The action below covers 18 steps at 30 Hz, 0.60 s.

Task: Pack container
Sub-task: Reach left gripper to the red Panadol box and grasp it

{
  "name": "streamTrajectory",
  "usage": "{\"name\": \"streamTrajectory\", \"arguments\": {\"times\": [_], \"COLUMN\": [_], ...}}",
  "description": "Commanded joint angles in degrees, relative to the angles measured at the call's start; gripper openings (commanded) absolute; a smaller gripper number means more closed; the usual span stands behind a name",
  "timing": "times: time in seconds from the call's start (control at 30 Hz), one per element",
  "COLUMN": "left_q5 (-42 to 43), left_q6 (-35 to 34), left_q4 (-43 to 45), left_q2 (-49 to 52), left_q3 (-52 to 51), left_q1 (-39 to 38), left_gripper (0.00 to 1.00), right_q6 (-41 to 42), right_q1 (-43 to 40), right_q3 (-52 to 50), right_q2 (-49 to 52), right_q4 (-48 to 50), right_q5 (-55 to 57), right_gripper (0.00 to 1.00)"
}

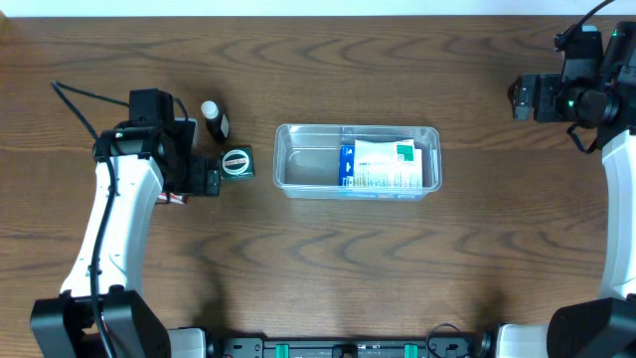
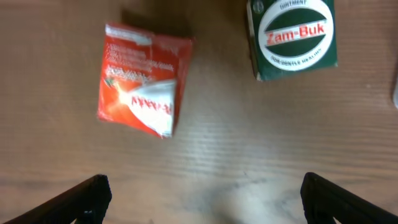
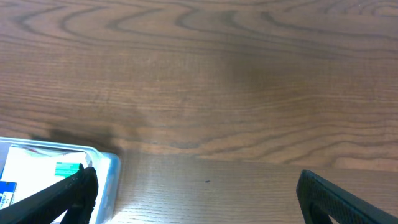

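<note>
Tabletop [image 1: 318, 268] bears container [image 1: 301, 159], apart from left end effector [image 2: 202, 191].

Bare tabletop [image 2: 224, 155] lies between the spread fingers of the left end effector [image 2: 203, 186], with a red box [image 2: 142, 87] and a green Zam-Buk box [image 2: 293, 37] flanking an open lane ahead, while only the container [image 3: 109, 171] corner crowds the wide-spread right end effector [image 3: 196, 180].

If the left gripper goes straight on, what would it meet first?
The left gripper would probably meet the bare brown wooden table, between the crumpled red packet and the green Zam-Buk box; depth is unclear.
</note>
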Motion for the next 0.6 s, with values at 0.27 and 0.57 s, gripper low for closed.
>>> {"name": "streamTrajectory", "arguments": {"times": [0.27,0.57], "left_q5": [0.33,4.31], "left_q6": [7.39,14.05], "left_q4": [6.67,8.09], "left_q2": [2.25,7.26], "left_q3": [0.72,0.72], "left_q1": [9.18,9.86], "left_gripper": [0.98,0.98], "right_q6": [0.61,0.61], "right_q1": [-0.2,-0.2], "right_q3": [0.55,0.55], "right_q2": [-0.5,-0.5], "right_q4": [-0.09,-0.07], "right_q5": [-0.24,-0.24], "right_gripper": [0.99,0.99]}}
